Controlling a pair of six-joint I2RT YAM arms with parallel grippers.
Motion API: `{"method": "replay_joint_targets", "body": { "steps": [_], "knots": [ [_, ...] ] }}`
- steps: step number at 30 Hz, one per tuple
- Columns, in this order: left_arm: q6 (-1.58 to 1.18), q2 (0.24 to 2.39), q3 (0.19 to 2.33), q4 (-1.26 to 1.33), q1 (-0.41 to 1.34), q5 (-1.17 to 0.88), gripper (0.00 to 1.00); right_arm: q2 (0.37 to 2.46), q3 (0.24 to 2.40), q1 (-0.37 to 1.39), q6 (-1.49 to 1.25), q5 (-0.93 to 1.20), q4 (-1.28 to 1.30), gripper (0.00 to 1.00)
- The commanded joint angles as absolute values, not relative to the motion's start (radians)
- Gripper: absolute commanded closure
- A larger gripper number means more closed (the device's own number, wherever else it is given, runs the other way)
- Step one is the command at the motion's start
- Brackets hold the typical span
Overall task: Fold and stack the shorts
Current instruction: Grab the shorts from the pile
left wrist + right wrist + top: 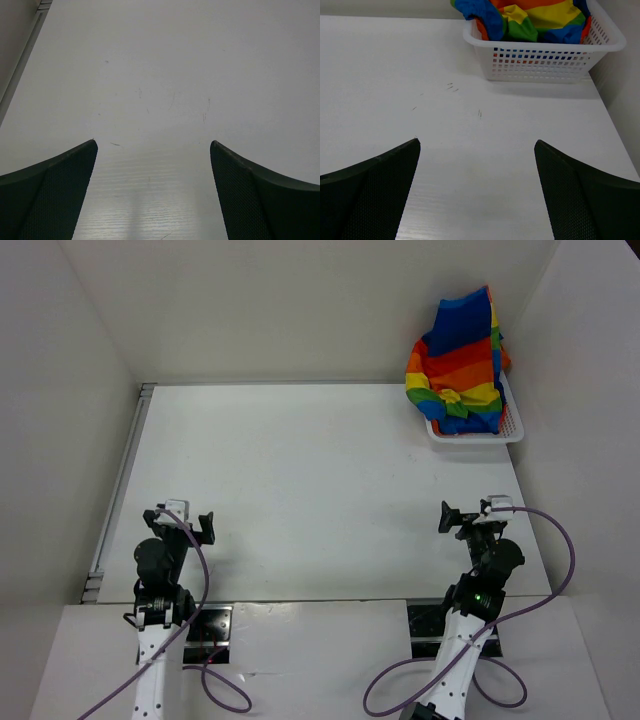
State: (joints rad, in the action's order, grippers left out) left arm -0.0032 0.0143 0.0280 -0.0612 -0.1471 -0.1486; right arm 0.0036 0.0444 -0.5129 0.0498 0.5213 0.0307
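From above, the shorts (460, 365) lie heaped in the basket (475, 438), well ahead of the right pincer (470, 515); the left pincer (183, 522) is much farther off. The left wrist shows that pincer wide over the tabletop (160, 75). The right wrist shows its pincer wide too, with crumpled rainbow stripes ahead and slightly right.

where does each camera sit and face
Top external: above, behind the arms, looking down on the white table; left hand and right hand show.
Left wrist: on its arm, facing the tabletop; its open fingers show.
Right wrist: on its arm, facing the white plastic mesh basket of rainbow-striped cloth shorts; open fingers show.
Top and right wrist share basket, shorts.
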Motion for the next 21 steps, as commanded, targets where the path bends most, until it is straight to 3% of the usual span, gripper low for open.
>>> {"method": "replay_joint_targets", "body": {
  "steps": [1, 6, 7, 10, 11, 12, 13, 14, 16, 17, 19, 21],
  "knots": [
    [0.000, -0.029, 0.011, -0.032, -0.144, -0.141, 0.00, -0.011, 0.000, -0.508, 0.060, 0.532, 0.021, 0.00],
    [0.000, -0.029, 0.041, -0.049, -0.144, -0.251, 0.00, -0.011, 0.000, -0.508, 0.060, 0.532, 0.021, 0.00],
    [0.000, -0.029, 0.052, -0.061, -0.144, -0.463, 0.00, -0.011, 0.012, -0.508, 0.092, 0.566, 0.021, 0.00],
    [0.000, -0.029, 0.071, 0.087, -0.144, -0.575, 0.00, -0.011, 0.070, -0.508, 0.319, 0.874, -0.048, 0.00],
    [0.000, -0.029, 0.071, 0.051, -0.144, -0.671, 0.00, -0.011, 0.080, -0.508, 0.518, 0.931, -0.082, 0.00],
    [0.000, -0.029, 0.052, -0.154, -0.144, -0.742, 0.00, -0.011, 0.119, -0.497, 1.014, 1.151, 0.277, 0.00],
    [0.000, -0.029, 0.013, -0.120, -0.144, -0.686, 0.00, -0.011, 0.120, -0.497, 1.603, 1.144, 0.379, 0.01],
    [0.000, -0.029, 0.012, -0.060, -0.135, -0.695, 0.00, -0.011, 0.085, -0.485, 1.753, 1.129, 0.226, 0.01],
    [0.000, -0.012, 0.038, 0.140, -0.135, -0.776, 0.00, -0.011, 0.031, -0.474, 1.512, 1.123, -0.237, 0.01],
    [0.000, 0.006, 0.038, 0.225, -0.135, -0.816, 0.00, 0.006, 0.031, -0.460, 1.412, 1.123, -0.324, 0.01],
    [0.000, 0.135, 0.116, 0.325, -0.114, -0.882, 0.00, 0.056, 0.164, -0.366, 1.364, 1.062, -0.257, 0.01],
    [0.000, 0.306, 0.248, 0.282, -0.062, -0.864, 0.00, 0.254, 0.330, -0.286, 1.233, 0.973, -0.267, 0.01]
  ]
}}
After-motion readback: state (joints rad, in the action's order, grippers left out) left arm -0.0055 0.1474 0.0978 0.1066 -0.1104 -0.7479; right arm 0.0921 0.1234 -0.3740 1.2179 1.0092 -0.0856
